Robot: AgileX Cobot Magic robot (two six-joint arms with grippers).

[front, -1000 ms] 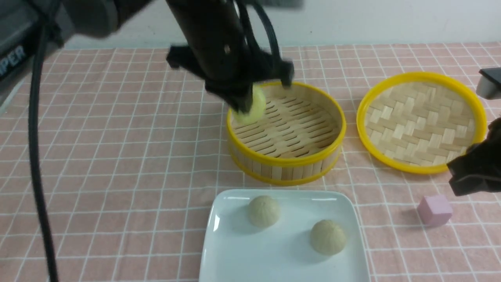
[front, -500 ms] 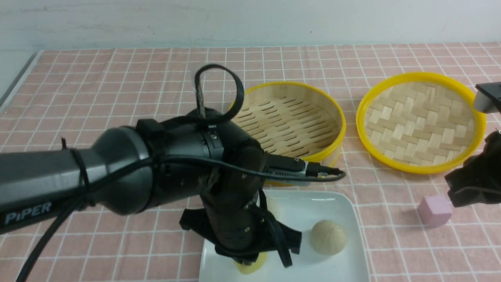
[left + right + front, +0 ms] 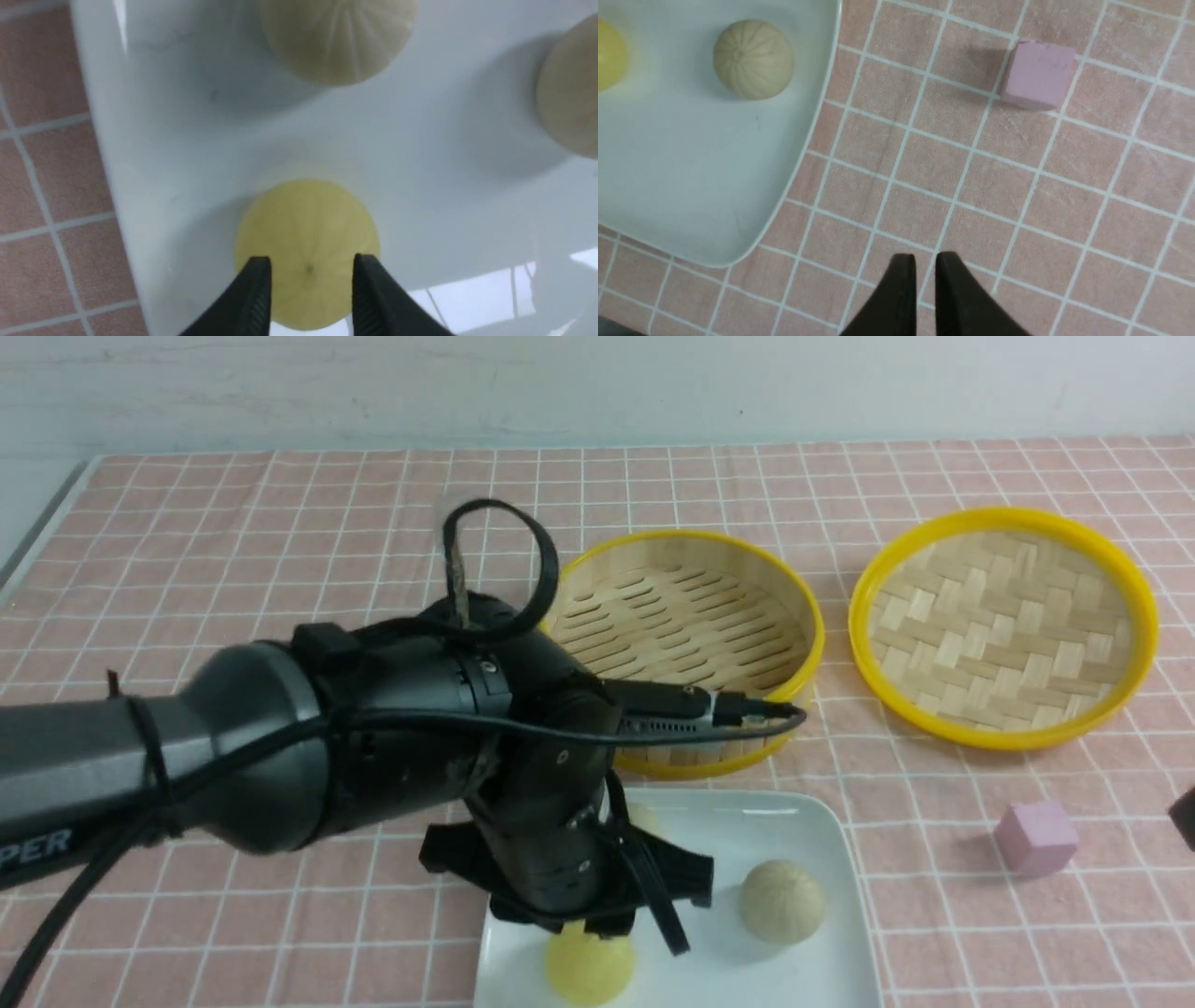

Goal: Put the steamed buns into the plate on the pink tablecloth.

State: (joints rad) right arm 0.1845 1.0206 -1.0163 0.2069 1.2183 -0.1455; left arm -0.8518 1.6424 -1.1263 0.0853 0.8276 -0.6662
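Hovering over the white plate [image 3: 822, 831] at the 6 o'clock edge of the table, the robot's left claw [image 3: 310, 261] stands open directly above the yellow steamed bun [image 3: 590, 966], its two black fingers [image 3: 254, 289] parted and clear of the bun's sides, gripping nothing. The yellow bun rests on the plate near its 8 o'clock edge. Two beige steamed buns share the plate and touch neither each other nor the yellow one: one [image 3: 782, 901] sits toward 3 o'clock, and the other [image 3: 336, 37] lies toward 12 o'clock, largely hidden in the front view behind the left arm [image 3: 280, 747], which reaches in from 9 o'clock. The plate lies flat on the pink tablecloth [image 3: 280, 523], whose thin white grid covers the table. Just beyond the plate, at its 12 o'clock, stands the yellow-rimmed bamboo steamer basket [image 3: 812, 644]; the round woven lid [image 3: 1008, 513] lies on the cloth at the basket's 3 o'clock, near it but apart. A small pink cube [image 3: 1036, 837] sits on the cloth at the plate's 3 o'clock, well clear of the rim. The right claw [image 3: 924, 255] hangs above bare cloth, off the plate and apart from the cube, its fingers drawn almost together with only a thin slit between them and nothing held; in the front view only a dark sliver of it shows at the 3 o'clock edge.
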